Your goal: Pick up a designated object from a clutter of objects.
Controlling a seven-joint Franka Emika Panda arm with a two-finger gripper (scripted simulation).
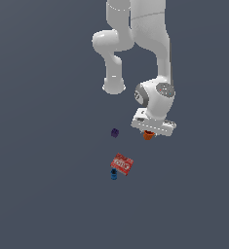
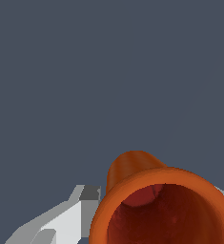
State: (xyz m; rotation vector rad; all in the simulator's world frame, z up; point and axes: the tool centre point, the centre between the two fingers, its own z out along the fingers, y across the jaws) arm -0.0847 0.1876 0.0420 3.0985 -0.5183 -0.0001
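You are at the grasping step, and it looks nearly done. The orange cup (image 1: 148, 135) sits right under the hand of the white arm (image 1: 155, 44), tucked between the fingers of the claw (image 1: 149, 134). In the wrist view the cup (image 2: 156, 205) fills the near foreground with its open mouth facing the camera, and a pale grey finger (image 2: 70, 214) lies against one side of it; the finger on the other side barely shows. So the claw appears to be clamped on the cup, though you cannot tell from these views whether the cup is already off the tabletop (image 1: 47, 194).

The other items lie apart from it. The purple cube (image 1: 114, 132) is near, toward the exterior view's left. The red box (image 1: 122, 164) is lower in that view, with the blue cylinder (image 1: 114, 175) just beside it.

The arm comes down from the top of the exterior view, bends at an elbow, and ends with the wrist pointing the claw straight down.

Your next move calls for a straight upward lift, keeping the grip firm, since the tapered sides could let the cup slip.
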